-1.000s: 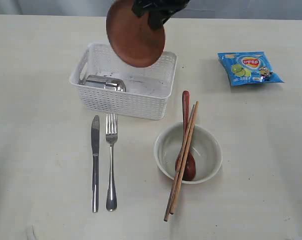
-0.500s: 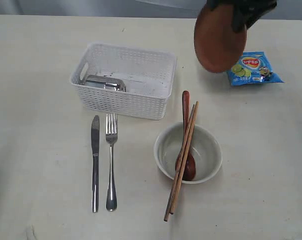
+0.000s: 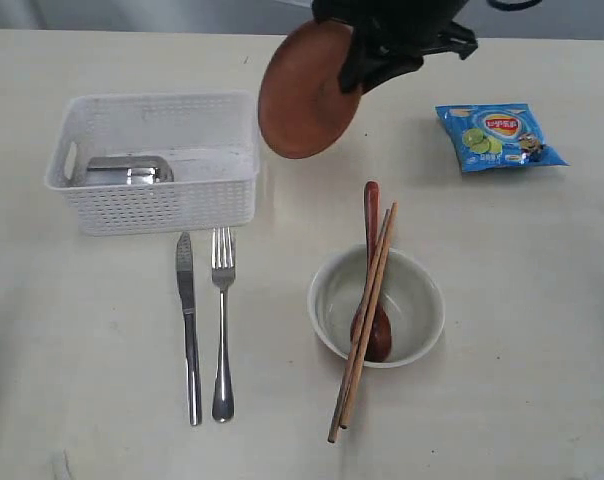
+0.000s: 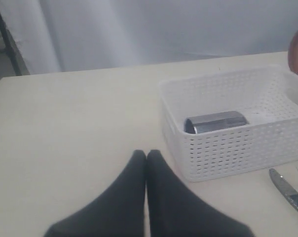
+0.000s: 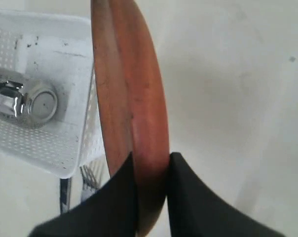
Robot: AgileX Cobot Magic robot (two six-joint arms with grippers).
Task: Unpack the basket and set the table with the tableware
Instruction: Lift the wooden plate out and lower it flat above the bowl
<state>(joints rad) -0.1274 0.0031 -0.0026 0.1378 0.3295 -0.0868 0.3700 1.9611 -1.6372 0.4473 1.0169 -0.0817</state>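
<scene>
right gripper (image 5: 151,170): your jaws were narrowed onto the rim of the plate (image 3: 304,95), one finger on each face.
plate: you held it in the air, tilted almost on edge, over the table (image 3: 522,400) between the basket (image 3: 157,205) and the chip bag (image 3: 497,135), its edge against the basket's right end.
left gripper (image 4: 146,155): your fingers were pressed together with nothing between them, over bare table near one end of the basket.
basket: it stood on the left part of the table in the exterior view, one long wall facing the cutlery.
cup (image 3: 127,170): it lay on its side inside the basket, toward the left end.
knife (image 3: 187,320): it lay on the table just in front of the basket, blade end toward it.
fork (image 3: 222,320): it lay just beside the knife on its right, parallel, tines toward the basket.
bowl (image 3: 432,300): it stood upright on the table, right of the fork.
spoon (image 3: 371,215): its head rested inside the bowl and its handle stuck out over the far rim.
chopsticks (image 3: 357,380): the pair lay across the bowl beside the spoon, reaching past the near rim.
chip bag: it lay flat at the right, well apart from the bowl.
</scene>
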